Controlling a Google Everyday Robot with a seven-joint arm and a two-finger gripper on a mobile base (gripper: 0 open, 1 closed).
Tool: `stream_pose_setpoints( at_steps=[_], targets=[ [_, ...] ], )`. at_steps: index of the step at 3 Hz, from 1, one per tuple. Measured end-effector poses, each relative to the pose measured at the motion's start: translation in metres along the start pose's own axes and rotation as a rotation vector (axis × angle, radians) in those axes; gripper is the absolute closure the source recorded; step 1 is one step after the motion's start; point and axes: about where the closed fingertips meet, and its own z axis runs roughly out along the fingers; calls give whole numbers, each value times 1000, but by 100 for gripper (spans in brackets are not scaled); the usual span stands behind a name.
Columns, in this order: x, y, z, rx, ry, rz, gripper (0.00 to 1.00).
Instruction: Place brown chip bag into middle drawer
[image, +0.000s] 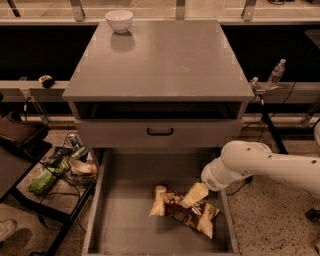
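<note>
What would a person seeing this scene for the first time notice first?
The crumpled brown and pale yellow foil chip bag lies on the floor of the pulled-out deep grey drawer. The white arm's hand is at its upper edge, from the right. A white bowl stands atop the cabinet.

In middle drawer (125, 225), brown chip bag (184, 215), tool (195, 194) over it.
</note>
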Motion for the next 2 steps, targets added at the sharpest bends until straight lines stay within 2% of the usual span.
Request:
stream_pose_setpoints(
  at_steps=[1,2],
  targets=[
    [-1,4,-5,3,-15,-13,0],
    [-1,30,-54,-4,10,-97,0]
  ],
)
